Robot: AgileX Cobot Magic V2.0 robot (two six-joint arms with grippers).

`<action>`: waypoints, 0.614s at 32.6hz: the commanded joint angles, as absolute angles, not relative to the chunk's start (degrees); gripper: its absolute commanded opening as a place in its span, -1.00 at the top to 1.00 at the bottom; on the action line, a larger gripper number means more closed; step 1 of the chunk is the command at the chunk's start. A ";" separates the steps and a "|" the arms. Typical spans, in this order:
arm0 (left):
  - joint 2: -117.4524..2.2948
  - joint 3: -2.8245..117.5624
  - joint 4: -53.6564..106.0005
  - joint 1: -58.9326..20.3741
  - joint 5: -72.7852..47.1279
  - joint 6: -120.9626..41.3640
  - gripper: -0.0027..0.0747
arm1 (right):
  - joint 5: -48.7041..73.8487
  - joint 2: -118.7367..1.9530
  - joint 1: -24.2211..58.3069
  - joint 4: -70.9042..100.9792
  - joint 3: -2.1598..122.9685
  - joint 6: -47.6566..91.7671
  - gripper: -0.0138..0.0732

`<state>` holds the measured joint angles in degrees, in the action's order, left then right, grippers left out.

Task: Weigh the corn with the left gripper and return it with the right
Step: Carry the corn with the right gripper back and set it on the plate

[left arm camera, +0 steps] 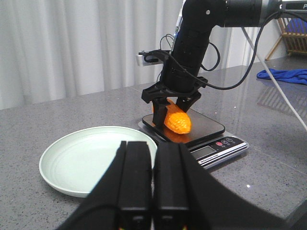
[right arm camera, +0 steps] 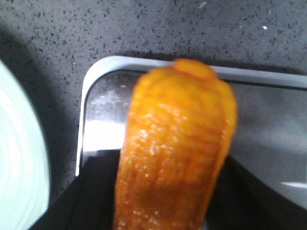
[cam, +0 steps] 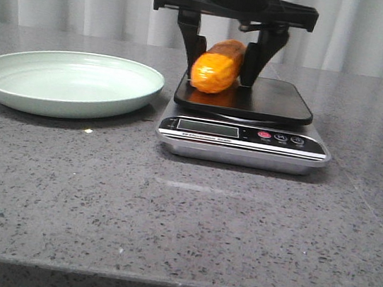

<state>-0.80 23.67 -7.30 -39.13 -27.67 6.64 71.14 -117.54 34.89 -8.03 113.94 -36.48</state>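
Observation:
The orange-yellow corn [cam: 217, 64] is held between the two black fingers of my right gripper [cam: 219, 76], tilted, at or just above the black platform of the scale [cam: 243, 133]; I cannot tell if it touches. The left wrist view shows the corn [left arm camera: 176, 121], the right gripper [left arm camera: 172, 108] shut on it, and the scale [left arm camera: 216, 146]. In the right wrist view the corn [right arm camera: 175, 153] fills the space between the fingers over the platform [right arm camera: 268, 124]. My left gripper [left arm camera: 152, 148] is shut and empty, back from the pale green plate [left arm camera: 91, 163]; the front view does not show it.
The pale green plate [cam: 68, 83] lies empty left of the scale; its edge also shows in the right wrist view [right arm camera: 19, 167]. A blue cloth [left arm camera: 288, 75] and a wooden rack [left arm camera: 295, 31] lie far off beyond the scale. A grey curtain hangs behind the table.

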 commanded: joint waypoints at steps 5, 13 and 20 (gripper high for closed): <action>-1.60 25.00 -7.19 -39.07 -22.98 6.77 0.60 | 75.64 -114.04 35.78 -4.59 120.62 -33.22 0.32; -1.60 25.00 -7.19 -39.07 -22.98 6.77 0.60 | 65.04 -114.71 40.08 4.42 124.39 -29.56 0.30; -1.60 25.00 -7.19 -39.07 -22.98 6.77 0.60 | 56.79 -117.65 42.92 6.91 124.39 -29.56 0.17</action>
<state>-0.80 23.67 -7.30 -39.13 -27.67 6.64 61.80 -119.88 42.33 6.30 122.54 -30.42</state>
